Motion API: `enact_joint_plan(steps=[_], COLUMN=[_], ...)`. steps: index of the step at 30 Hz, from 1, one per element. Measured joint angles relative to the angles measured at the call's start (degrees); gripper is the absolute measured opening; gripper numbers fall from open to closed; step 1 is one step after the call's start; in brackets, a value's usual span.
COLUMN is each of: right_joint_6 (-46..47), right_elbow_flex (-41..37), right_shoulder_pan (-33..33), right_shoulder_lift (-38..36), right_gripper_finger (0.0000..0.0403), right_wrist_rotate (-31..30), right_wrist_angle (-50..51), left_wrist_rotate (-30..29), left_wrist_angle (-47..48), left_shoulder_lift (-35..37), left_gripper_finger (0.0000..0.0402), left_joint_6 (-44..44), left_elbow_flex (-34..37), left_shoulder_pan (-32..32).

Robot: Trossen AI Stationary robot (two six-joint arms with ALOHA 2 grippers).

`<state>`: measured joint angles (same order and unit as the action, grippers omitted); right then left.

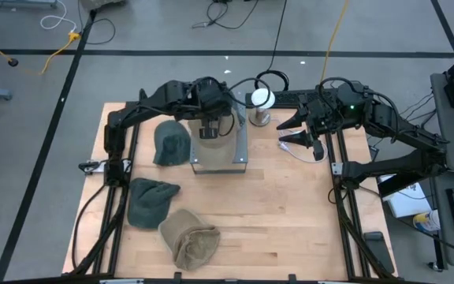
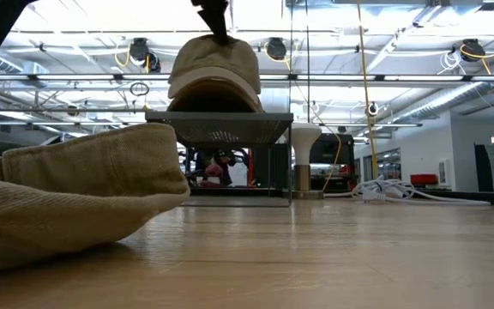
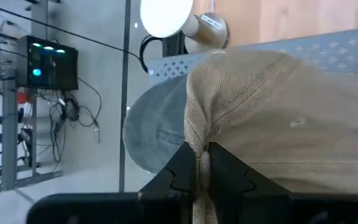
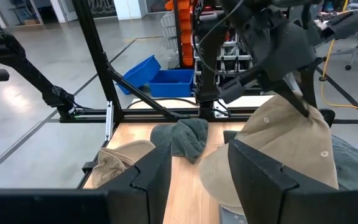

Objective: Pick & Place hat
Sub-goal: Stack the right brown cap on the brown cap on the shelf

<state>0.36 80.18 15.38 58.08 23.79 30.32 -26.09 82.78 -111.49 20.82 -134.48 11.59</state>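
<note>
A tan corduroy cap (image 2: 215, 75) sits at the top of a grey perforated stand (image 1: 221, 154) at the middle of the table's far half. My left gripper (image 2: 216, 21) stands above the cap, slanting down, shut on its crown. A grey-green hat (image 1: 172, 142) lies on the table left of the stand. A dark green hat (image 1: 152, 201) and another tan hat (image 1: 189, 237) lie nearer the front left. My right gripper (image 1: 288, 132) hangs open and empty to the right of the stand, above the table. My left gripper pinches a raised fold of the cap's crown (image 3: 194, 134) between its two fingers, several layers bunched together. The fingers come from above, slanting down. The cap hangs upright below them, its lower edge (image 2: 215, 105) down at the stand's top; whether it rests there, I cannot tell.
A white lamp-like post (image 1: 261, 100) stands just behind the stand on the right, and cables (image 1: 306, 154) lie by the right arm. Bare wood (image 1: 282, 213) spreads over the table's near right. The black frame rails (image 1: 341, 197) run along both sides.
</note>
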Motion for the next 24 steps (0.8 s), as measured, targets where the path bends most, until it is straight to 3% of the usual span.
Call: enact_joint_plan(steps=[7, 15, 24], right_joint_6=[0.0, 0.0, 0.9], right_elbow_flex=[-0.9, -7.6, -17.1], right_shoulder_pan=[0.0, 0.0, -0.1], right_shoulder_lift=[0.0, 0.0, -1.7], right_gripper_finger=[0.015, 0.015, 0.015], right_wrist_rotate=[0.0, 0.2, 0.5], right_wrist_angle=[-0.3, -0.8, -15.1], left_wrist_rotate=[-0.1, -0.1, -1.0], left_wrist_angle=[0.8, 3.1, 3.3], left_shoulder_lift=[-2.7, -6.4, -10.2], left_gripper_finger=[0.0034, 0.0027, 0.0027], left_joint_6=[-2.5, -4.5, -6.4], left_elbow_flex=[0.0, 0.0, 0.0], left_shoulder_pan=[1.0, 1.1, 1.9])
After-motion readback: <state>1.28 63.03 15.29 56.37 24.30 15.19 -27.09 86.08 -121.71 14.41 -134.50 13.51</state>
